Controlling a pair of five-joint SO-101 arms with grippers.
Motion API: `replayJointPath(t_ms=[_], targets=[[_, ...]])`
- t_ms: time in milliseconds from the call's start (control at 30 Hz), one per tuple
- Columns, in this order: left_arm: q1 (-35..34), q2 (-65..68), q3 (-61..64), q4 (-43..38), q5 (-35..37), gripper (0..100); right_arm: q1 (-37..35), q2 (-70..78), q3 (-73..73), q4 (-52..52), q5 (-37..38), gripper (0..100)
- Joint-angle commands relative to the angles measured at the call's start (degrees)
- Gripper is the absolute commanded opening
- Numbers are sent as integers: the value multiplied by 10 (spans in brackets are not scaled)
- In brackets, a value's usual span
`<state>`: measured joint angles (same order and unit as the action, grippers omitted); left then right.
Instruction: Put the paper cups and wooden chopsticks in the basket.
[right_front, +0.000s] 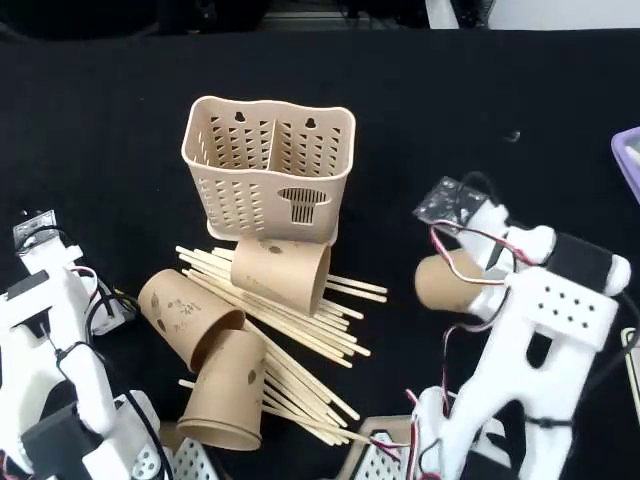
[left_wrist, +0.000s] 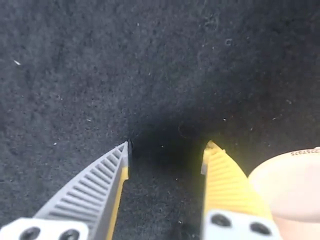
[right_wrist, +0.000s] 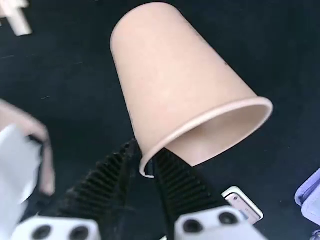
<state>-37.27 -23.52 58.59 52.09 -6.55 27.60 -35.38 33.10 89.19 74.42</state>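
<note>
A beige slotted basket (right_front: 268, 170) stands upright at the back middle of the black cloth. In front of it, wooden chopsticks (right_front: 305, 335) lie in a loose pile, with three paper cups on their sides on top: one (right_front: 283, 272) nearest the basket, one (right_front: 185, 312) to the left, one (right_front: 228, 392) at the front. My right gripper (right_wrist: 147, 167) is shut on the rim of a fourth paper cup (right_wrist: 180, 95), held tilted above the cloth right of the pile (right_front: 445, 283). My left gripper (left_wrist: 167, 150) is open over bare cloth, with a cup's edge (left_wrist: 290, 185) beside one finger.
A purple container (right_front: 628, 155) sits at the right edge, its corner (right_wrist: 307, 192) near the right arm. The left arm (right_front: 50, 340) stands at the front left and the right arm (right_front: 540, 330) at the front right. Bare cloth lies behind and beside the basket.
</note>
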Motion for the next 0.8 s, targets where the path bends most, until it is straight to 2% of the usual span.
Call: replayJointPath(t_ms=[0, 100, 200, 400, 467, 567, 667, 767], targets=[[0, -15, -4, -6, 5, 234, 16, 29, 46, -132, 1, 11], [0, -17, -4, -6, 5, 234, -3, 47, 50, -153, -60, 14], [0, -17, -4, -6, 5, 234, -33, 42, 34, -117, -106, 19], [0, -16, -4, -6, 5, 234, -105, 24, 23, -112, -169, 142], [0, -16, -4, -6, 5, 234, -127, 24, 48, -140, -177, 107], [0, -16, -4, -6, 5, 234, -148, 19, 96, -217, -200, 5], [0, -15, -3, -6, 5, 234, -136, 7, 93, -249, -222, 10], [0, -13, -3, -4, 5, 234, -129, -32, 41, -208, -224, 11]])
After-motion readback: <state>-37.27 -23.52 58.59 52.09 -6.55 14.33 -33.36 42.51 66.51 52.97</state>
